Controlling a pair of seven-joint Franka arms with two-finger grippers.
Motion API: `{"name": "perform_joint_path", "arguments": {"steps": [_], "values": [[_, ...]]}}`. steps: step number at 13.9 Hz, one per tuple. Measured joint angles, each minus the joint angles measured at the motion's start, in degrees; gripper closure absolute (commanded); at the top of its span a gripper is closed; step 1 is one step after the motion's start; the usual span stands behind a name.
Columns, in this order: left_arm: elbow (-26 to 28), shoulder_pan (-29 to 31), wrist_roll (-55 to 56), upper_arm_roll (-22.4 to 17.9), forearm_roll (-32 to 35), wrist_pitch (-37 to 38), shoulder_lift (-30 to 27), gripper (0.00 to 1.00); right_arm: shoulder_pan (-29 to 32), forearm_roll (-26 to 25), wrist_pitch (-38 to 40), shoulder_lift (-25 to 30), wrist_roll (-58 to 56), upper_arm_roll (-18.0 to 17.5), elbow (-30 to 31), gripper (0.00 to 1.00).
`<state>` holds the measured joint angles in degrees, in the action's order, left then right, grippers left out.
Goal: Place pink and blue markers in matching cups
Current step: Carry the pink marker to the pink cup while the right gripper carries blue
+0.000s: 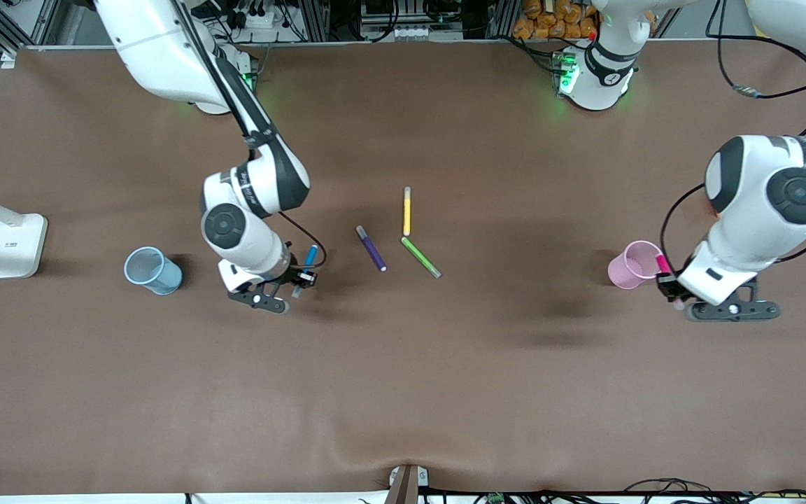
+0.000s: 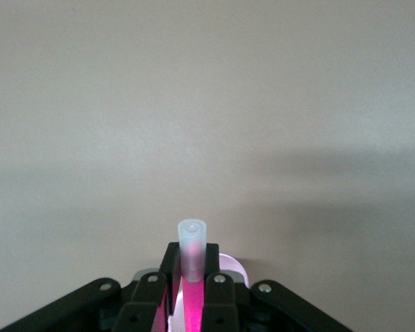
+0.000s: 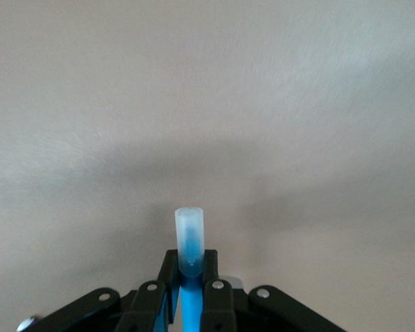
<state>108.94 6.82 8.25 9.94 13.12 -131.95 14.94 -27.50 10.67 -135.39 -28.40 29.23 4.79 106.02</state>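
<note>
Blue cup point(image 1: 153, 270) sits on the desk point(image 1: 403, 392) toward the right arm's end, standing upright, and nothing shows inside it. Pink cup point(image 1: 632, 264) is toward the left arm's end, just beside the left hand point(image 1: 670, 288), and whether anything lies in it cannot be told.

Left hand is clamped on the pink marker point(image 1: 662, 264). In the front view the marker runs from the cup's rim down through the fingers, pale end poking out past the fingertips point(image 2: 216, 285).

Right hand point(image 1: 303, 278) is up over bare desk between the blue cup and the loose markers, fingers pinched on the blue marker point(image 1: 310, 256). Its long axis slants, blue end up toward the arm, greyish end out past the fingers.

Purple marker point(image 1: 371, 248), yellow marker point(image 1: 407, 211) and green marker point(image 1: 421, 257) lie flat mid-desk, well apart from both hands. A white lamp base point(image 1: 15, 245) stands at the right arm's end.
</note>
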Motion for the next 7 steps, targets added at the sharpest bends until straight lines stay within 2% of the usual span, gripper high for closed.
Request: {"name": "perform_joint_path", "arguments": {"steps": [3,5,7], "values": [[5.36,0.09,-0.24,0.39,0.7,-4.18,-3.15,1.0,5.37,0.0,7.43,2.69,-13.74,0.1,-3.53,1.0],[9.05,0.02,1.32,0.61,5.2,-7.86,-5.19,1.0,8.66,0.08,12.56,3.27,-22.2,0.1,-7.68,1.0],[13.46,0.02,5.72,0.62,9.85,-12.67,-6.41,1.0,11.2,0.38,14.29,4.15,-29.33,0.05,-10.55,1.0]]}}
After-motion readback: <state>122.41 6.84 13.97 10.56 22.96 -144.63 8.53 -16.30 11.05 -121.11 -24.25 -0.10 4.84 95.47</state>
